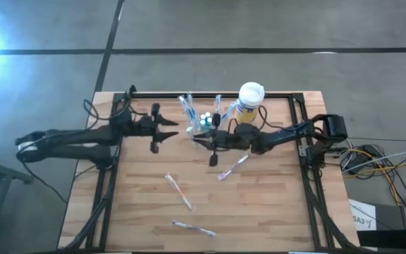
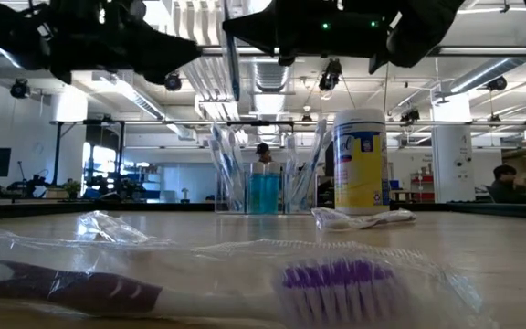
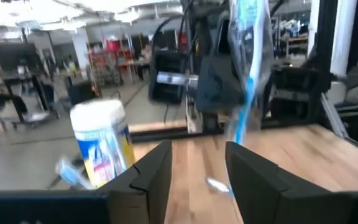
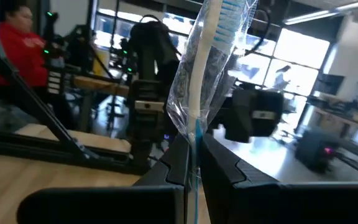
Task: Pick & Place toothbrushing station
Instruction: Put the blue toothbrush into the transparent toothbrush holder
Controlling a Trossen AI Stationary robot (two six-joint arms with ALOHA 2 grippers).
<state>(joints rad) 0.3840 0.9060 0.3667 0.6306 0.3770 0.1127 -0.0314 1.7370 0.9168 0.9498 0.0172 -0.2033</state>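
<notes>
The toothbrushing station (image 1: 203, 121) is a clear holder at the table's far middle. It stands on its base, with small white-capped bottles of blue liquid and several wrapped toothbrushes upright in it (image 2: 265, 190). My right gripper (image 1: 197, 140) is just on the near side of the station, above the table, and is shut on a blue-and-white toothbrush in a clear wrapper (image 4: 204, 68). The same toothbrush shows in the left wrist view (image 3: 248, 56) and the low view (image 2: 233, 68). My left gripper (image 1: 176, 131) is open and empty, left of the station, facing the right gripper. My right gripper pinches the wrapped toothbrush's handle (image 4: 194, 127) between its two fingers, with the wrapper caught in the pinch. The fingers come level from the table's right side and lie across the brush. The brush stands nearly upright, lifted clear of the table.
A white-lidded canister with a yellow label (image 1: 251, 97) stands right of the station. Three wrapped toothbrushes lie on the table: one below the right arm (image 1: 232, 167), one at the middle (image 1: 178, 192) and one near the front edge (image 1: 194, 228). People show in the room beyond.
</notes>
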